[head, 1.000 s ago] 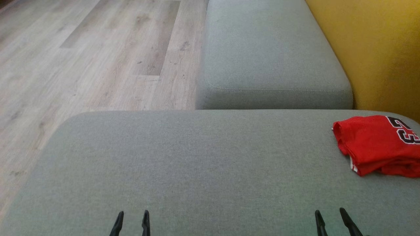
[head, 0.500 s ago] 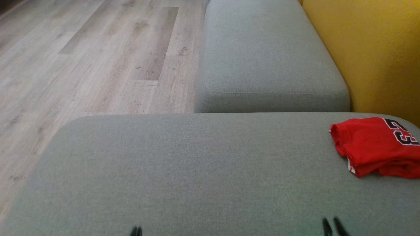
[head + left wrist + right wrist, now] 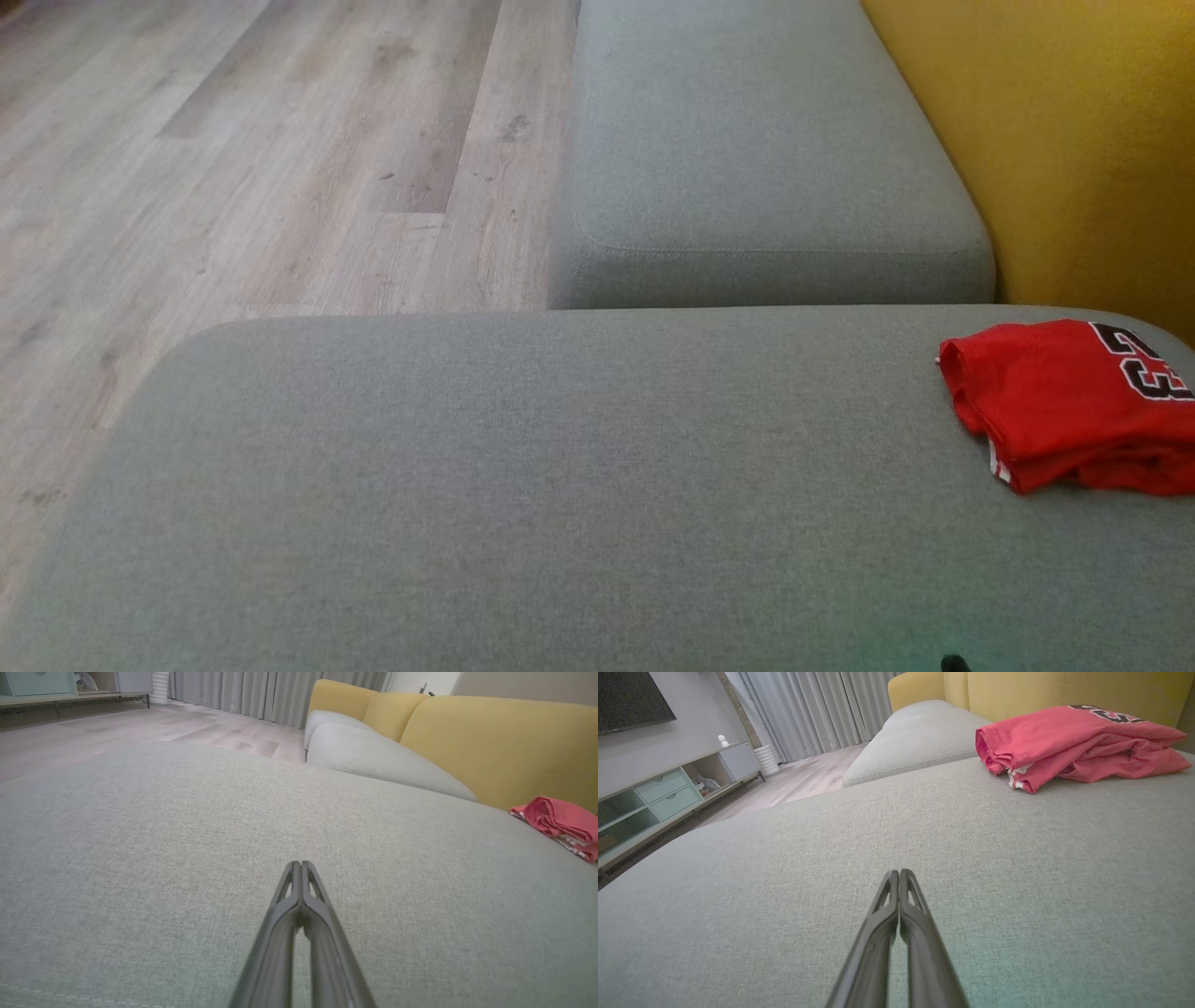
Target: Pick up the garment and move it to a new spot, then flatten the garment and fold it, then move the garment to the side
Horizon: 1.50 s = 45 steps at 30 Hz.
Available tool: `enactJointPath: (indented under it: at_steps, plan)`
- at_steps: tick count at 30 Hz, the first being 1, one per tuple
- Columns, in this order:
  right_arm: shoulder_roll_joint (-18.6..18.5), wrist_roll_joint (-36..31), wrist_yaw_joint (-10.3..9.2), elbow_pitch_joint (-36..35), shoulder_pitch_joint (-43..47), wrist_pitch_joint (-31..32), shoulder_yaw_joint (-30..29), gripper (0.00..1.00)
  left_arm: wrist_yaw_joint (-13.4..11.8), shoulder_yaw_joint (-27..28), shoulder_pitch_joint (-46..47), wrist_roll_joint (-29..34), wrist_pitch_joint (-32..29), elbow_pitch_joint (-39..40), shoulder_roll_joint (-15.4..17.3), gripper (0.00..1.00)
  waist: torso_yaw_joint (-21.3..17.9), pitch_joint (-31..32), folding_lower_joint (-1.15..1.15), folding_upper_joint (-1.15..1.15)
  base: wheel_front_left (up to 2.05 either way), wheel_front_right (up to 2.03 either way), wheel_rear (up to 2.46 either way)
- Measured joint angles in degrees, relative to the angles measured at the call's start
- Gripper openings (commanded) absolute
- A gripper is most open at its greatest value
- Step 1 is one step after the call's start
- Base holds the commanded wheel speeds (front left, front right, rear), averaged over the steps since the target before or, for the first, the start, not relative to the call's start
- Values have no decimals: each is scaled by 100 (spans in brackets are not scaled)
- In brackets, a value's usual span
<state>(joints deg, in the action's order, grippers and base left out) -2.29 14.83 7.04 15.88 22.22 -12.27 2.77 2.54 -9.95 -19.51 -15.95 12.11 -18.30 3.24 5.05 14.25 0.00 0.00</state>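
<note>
- One wooden floor (image 3: 280,140) of pale planks takes the left and far-left side of the scene.
- One low media cabinet (image 3: 668,798) with pale green drawers stands at the far left across the floor. One dark screen (image 3: 630,700) hangs on the wall above it, and grey curtains (image 3: 808,714) hang to its right.
- One left gripper (image 3: 301,863) hovers low over the near part of the seat. Its two dark fingers are pressed together at the tips, with nothing between them.
- Two grey seat cushions show. The near cushion (image 3: 560,485) spreads wide across the front, and the far cushion (image 3: 747,140) butts against its far edge, right of centre.
- One right gripper (image 3: 899,871) hovers over the near cushion, to the right of the left one. Its two fingers are also closed tip to tip and hold nothing. It is well apart from the cloth.
- One garment (image 3: 1055,401), red with a black-and-white number printed on top and white trim at its near left corner, lies folded in a loose stack. It rests on the far right corner of the near cushion, touched by neither gripper.
- One yellow backrest (image 3: 1074,140) runs along the right side, just behind the garment.
</note>
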Motion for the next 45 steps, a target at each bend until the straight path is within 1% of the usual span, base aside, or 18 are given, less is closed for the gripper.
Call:
enactJointPath:
  at_steps: [18,20,33,35,45]
  plan:
    - [0,1135,0,-4,-410,253,-160,0,58,213,331,-1118,-256,23,0,0,-75,-214,0,0,0,0,0]
    - [0,1272,0,-3,-441,297,-171,0,99,245,372,-1252,-307,25,0,0,-84,-240,0,0,0,0,0]
    - [1,2134,0,-2,-679,525,-299,0,110,399,615,-2111,-505,57,0,0,-141,-403,0,0,0,0,0]
    - [1,2272,0,-2,-705,532,-314,0,154,430,652,-2245,-546,64,0,0,-150,-429,0,0,0,0,0]
    - [1,3014,0,-2,-959,734,-404,0,159,555,872,-2974,-711,88,-5,0,-198,-568,0,0,0,0,0]
